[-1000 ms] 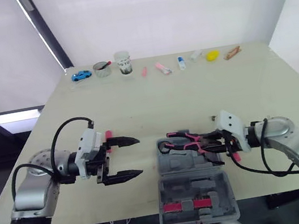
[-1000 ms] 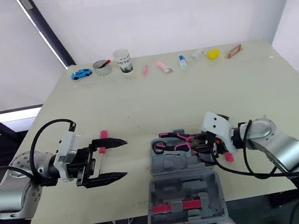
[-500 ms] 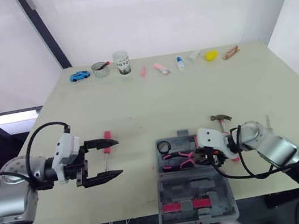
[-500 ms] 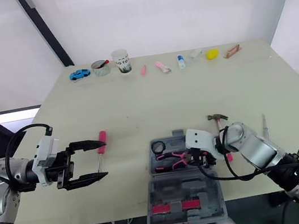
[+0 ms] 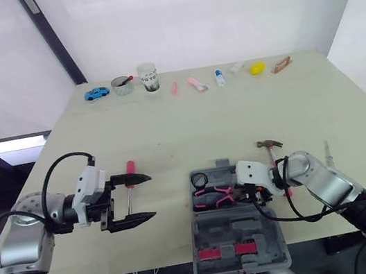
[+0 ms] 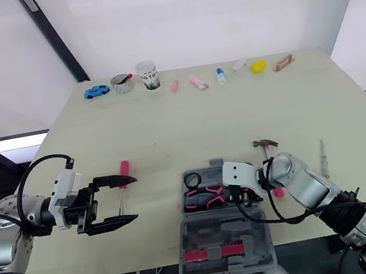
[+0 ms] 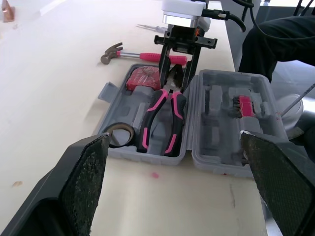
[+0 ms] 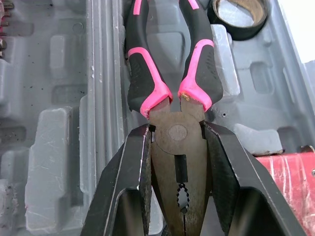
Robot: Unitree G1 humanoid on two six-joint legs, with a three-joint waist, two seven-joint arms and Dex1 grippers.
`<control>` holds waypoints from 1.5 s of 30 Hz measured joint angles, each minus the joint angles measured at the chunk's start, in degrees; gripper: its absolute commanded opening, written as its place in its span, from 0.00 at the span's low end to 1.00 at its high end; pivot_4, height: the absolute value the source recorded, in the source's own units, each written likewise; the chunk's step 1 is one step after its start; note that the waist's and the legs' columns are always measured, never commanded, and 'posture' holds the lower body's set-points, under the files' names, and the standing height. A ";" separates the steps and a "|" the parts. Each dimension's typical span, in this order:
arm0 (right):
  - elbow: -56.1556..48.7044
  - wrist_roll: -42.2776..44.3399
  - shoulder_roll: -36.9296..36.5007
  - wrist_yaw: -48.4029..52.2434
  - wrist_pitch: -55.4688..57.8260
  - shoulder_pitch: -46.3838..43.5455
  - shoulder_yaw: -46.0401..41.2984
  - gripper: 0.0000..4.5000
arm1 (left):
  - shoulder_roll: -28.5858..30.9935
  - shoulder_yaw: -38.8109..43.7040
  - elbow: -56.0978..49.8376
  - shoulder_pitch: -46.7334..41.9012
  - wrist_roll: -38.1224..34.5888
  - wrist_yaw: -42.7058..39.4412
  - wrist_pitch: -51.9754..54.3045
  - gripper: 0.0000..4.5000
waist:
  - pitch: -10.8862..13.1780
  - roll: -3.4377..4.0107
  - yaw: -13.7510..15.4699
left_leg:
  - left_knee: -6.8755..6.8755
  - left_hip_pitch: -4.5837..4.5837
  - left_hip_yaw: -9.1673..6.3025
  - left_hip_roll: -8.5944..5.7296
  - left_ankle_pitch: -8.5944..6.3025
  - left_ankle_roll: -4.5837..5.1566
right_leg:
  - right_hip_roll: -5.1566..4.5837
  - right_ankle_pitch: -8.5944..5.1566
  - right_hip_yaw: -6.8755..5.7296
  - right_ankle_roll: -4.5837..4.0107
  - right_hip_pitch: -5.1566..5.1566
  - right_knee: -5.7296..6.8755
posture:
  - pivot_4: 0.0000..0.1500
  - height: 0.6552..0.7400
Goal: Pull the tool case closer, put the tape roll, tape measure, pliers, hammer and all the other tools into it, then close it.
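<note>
Table [image 5: 235, 114]: open case [image 5: 214, 236] near front edge. Left gripper [image 5: 149, 197] spread wide, empty, near screwdriver [image 5: 130, 168], left of case. Right gripper [image 8: 177, 130] clamped on head of pliers [image 7: 165, 118], which lie in case tray. Hammer [image 5: 272, 152] on table just right of case. Tape roll [image 7: 120, 133] and tape measure [image 7: 142, 78] in tray.

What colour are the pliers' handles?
The pliers have black handles with pink trim, clearest in the right wrist view.

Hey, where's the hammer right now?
In the left eye view the hammer lies on the table, on the robot's right, just right of the open tool case, beside the right hand.
</note>
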 measured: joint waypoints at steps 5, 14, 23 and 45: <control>-0.01 0.17 0.05 0.12 -0.64 0.26 -1.11 0.99 | -0.17 0.00 0.00 0.00 0.00 0.02 0.00 1.00 | 0.00 0.00 0.16 | 0.00 -0.01 0.08 0.00 0.00 0.00 | -0.02 0.00 0.02 0.00 0.00 -0.02 | 1.00 1.00; 1.69 5.34 4.43 -0.26 -2.02 1.81 -7.30 0.69 | -0.71 -0.01 0.08 -0.77 0.04 0.07 -0.06 1.00 | 0.00 0.00 0.12 | 0.00 0.01 0.09 0.02 0.00 0.00 | 0.00 0.00 0.03 0.00 0.00 0.01 | 1.00 1.00; 10.92 5.94 9.35 -1.36 -10.49 2.50 -8.01 0.00 | -1.32 -0.11 0.17 -0.85 0.08 0.13 -0.40 1.00 | 0.00 -0.01 0.13 | 0.01 0.00 0.12 0.02 0.00 0.00 | -0.01 0.01 0.04 0.01 0.00 0.00 | 1.00 1.00; 22.94 -1.47 12.41 -4.81 -17.39 1.72 -4.71 0.00 | -1.33 0.31 -2.21 3.51 0.04 2.34 1.24 1.00 | -1.42 -0.23 0.22 | -0.02 1.36 0.38 0.34 0.05 -0.09 | 0.06 -0.20 0.20 -0.14 1.00 0.01 | 1.00 1.00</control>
